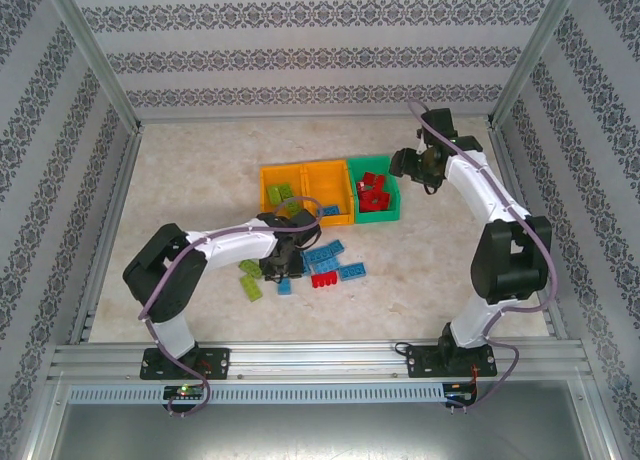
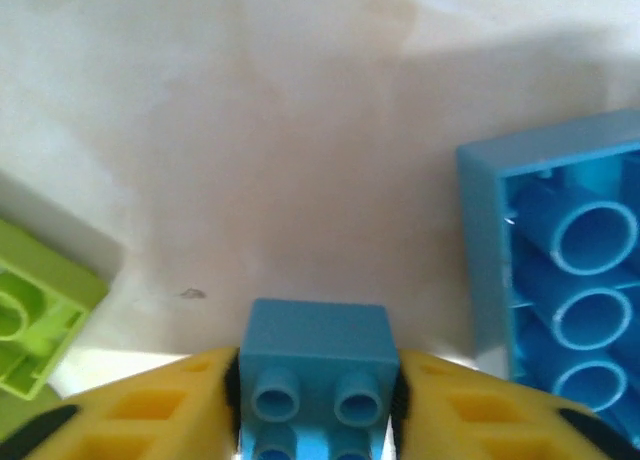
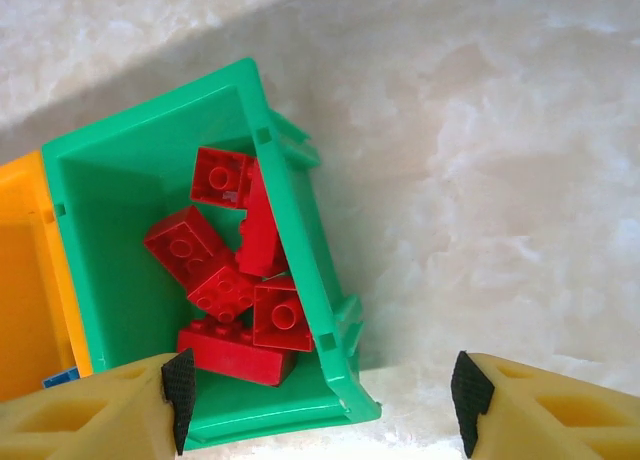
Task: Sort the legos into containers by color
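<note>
**Left jaws pinch a small blue brick (image 2: pixel 318 365) on the counter (image 1: pixel 190 180).**
You have it squeezed from both sides, in the loose pile just near of the bins. Lift straight up to clear the upturned blue brick (image 2: pixel 560 270) beside it, then carry it far to the middle orange bin (image 1: pixel 327 180), where a blue one lies. Your right jaws hang spread over the green bin (image 3: pixel 130 160) of red bricks (image 3: pixel 225 280).

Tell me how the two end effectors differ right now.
The left end effector is closed on a small blue brick; the right end effector stands open and empty. The left is down at the table beside loose bricks; the right hovers over the green bin's edge, above red bricks. Both have yellow fingers with black pads.
</note>
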Tool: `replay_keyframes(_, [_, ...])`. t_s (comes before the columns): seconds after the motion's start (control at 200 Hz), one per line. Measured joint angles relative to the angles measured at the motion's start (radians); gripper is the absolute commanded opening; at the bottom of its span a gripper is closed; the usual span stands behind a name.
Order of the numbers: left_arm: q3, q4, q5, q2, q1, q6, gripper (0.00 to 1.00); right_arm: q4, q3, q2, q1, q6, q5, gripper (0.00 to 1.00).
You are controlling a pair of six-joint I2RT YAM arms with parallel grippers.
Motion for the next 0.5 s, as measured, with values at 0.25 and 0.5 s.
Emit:
replay_keyframes(0.25, [0.030,-0.018,-0.034,0.007,-0.006,0.016,0.24,0.000,-0.029,-0.029,-0.013,-0.003,0.000,0.72])
replay_keyframes(0.5, [0.137,-0.101,-0.075,-0.001,-0.006,0.029,0.24,-0.001,-0.076,-0.032,-0.026,-0.003,0.000,0.72])
